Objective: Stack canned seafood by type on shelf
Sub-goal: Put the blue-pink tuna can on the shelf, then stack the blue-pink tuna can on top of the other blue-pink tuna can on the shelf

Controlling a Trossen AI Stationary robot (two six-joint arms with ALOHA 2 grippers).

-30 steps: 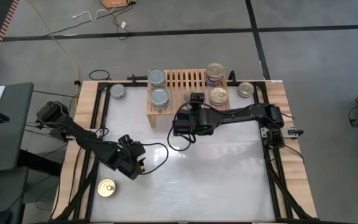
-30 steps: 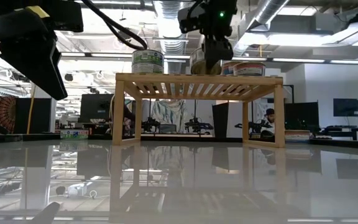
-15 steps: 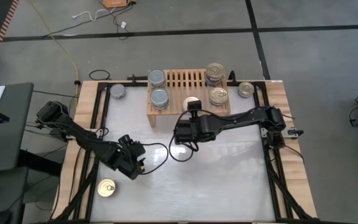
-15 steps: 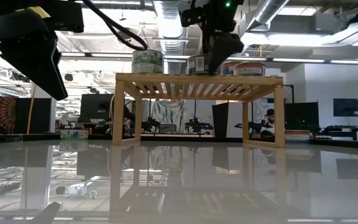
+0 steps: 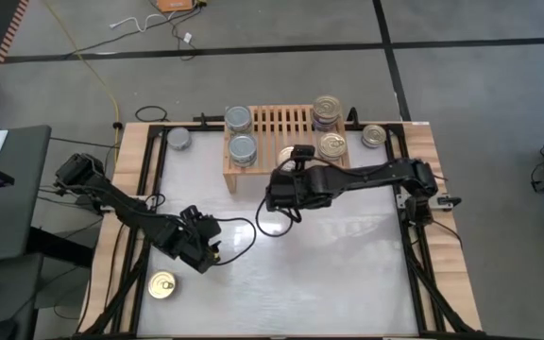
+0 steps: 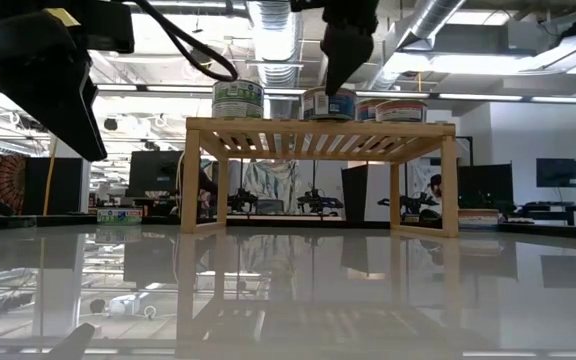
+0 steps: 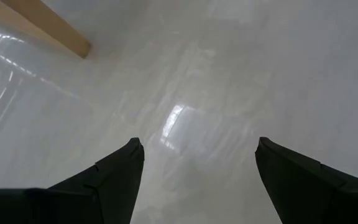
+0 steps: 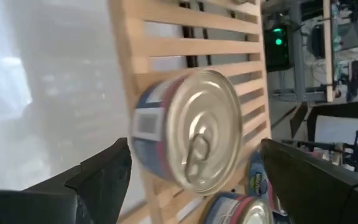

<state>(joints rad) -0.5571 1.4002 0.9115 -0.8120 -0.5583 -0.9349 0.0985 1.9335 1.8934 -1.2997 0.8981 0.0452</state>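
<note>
The gold-topped tin [image 8: 194, 130] stands on the front edge of the shelf [image 5: 286, 123], by the high view at about six o'clock on the slatted top, and nothing grips it: the right pincer [image 8: 191, 186] stands spread wide with the tin between its fingers but apart from both, so the tin reads as released and resting on the slats. It sits just beside the gold tin [image 5: 331, 146] at about four o'clock on the shelf, with a taller gold stack [image 5: 327, 110] behind at two o'clock; my judgement is that it lies there to be near its own kind. The silver-topped tins [image 5: 242, 148] hold the nine-o'clock end, with another silver stack [image 5: 239, 118] behind, which keeps the two types at opposite ends. Off the shelf, a loose silver tin [image 5: 178, 139] lies on the table [image 5: 329, 255] at ten o'clock, a loose gold tin [image 5: 374, 136] at two o'clock, and a gold ring-pull tin [image 5: 162, 284] at seven o'clock. The left pincer [image 7: 197, 180] hangs open over bare table near that last tin, holding nothing. The tin's side carries a blue and red label with a pale panel, but no words are readable.
</note>
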